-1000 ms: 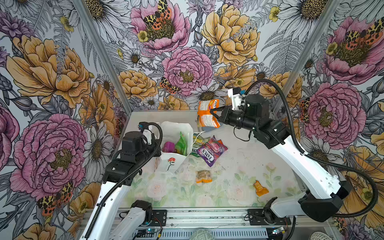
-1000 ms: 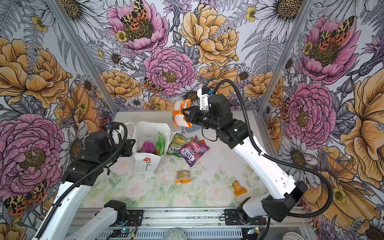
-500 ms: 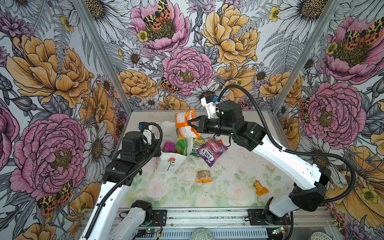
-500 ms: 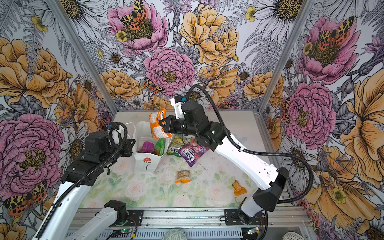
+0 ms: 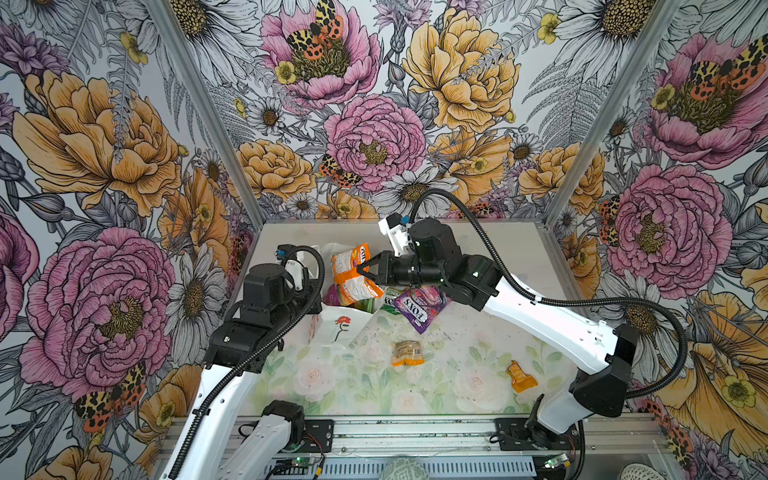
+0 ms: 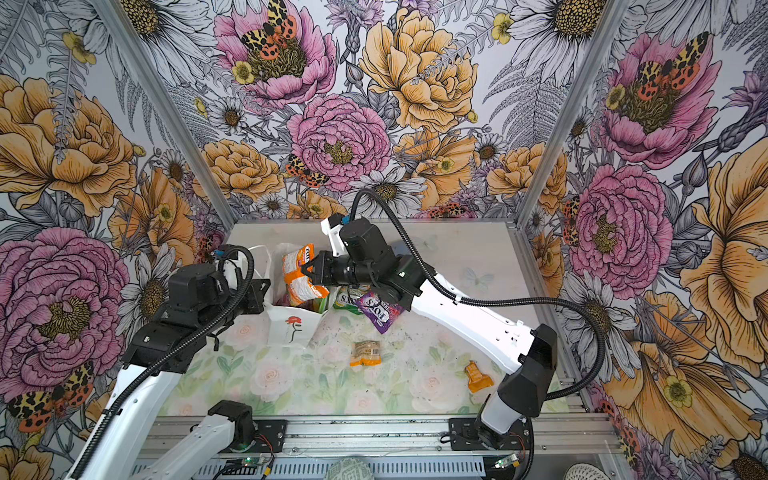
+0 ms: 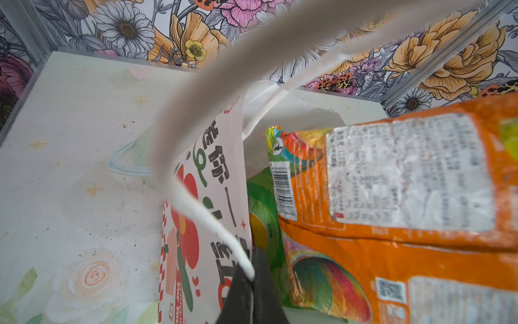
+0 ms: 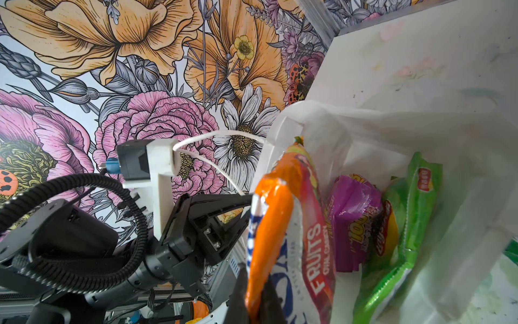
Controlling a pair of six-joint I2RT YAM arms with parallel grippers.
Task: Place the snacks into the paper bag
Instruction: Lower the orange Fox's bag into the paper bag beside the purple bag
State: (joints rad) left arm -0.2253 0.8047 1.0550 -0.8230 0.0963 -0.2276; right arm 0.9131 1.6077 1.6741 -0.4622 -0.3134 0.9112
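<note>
My right gripper (image 5: 366,271) (image 8: 253,305) is shut on an orange and white fruit candy bag (image 5: 353,276) (image 8: 280,238), which hangs over the open mouth of the white paper bag (image 5: 337,329) (image 8: 364,131). Inside the paper bag lie a purple packet (image 8: 353,218) and a green Lay's bag (image 8: 414,210) (image 7: 262,202). My left gripper (image 7: 253,276) (image 6: 266,293) is shut on the bag's white cord handle (image 7: 213,224) and holds it up at the bag's left rim. In the left wrist view the orange bag (image 7: 392,196) hangs close to the bag's printed side (image 7: 201,196).
Just right of the paper bag, a purple Fox's bag (image 5: 419,307) and a green Fox's bag (image 5: 388,301) lie under my right wrist. A small orange packet (image 5: 408,353) lies mid-table. Another orange packet (image 5: 521,376) is near the front right.
My right arm has swung left from the back middle, carrying the orange candy bag to the paper bag's mouth. The left arm and the handle it grips have not moved.
</note>
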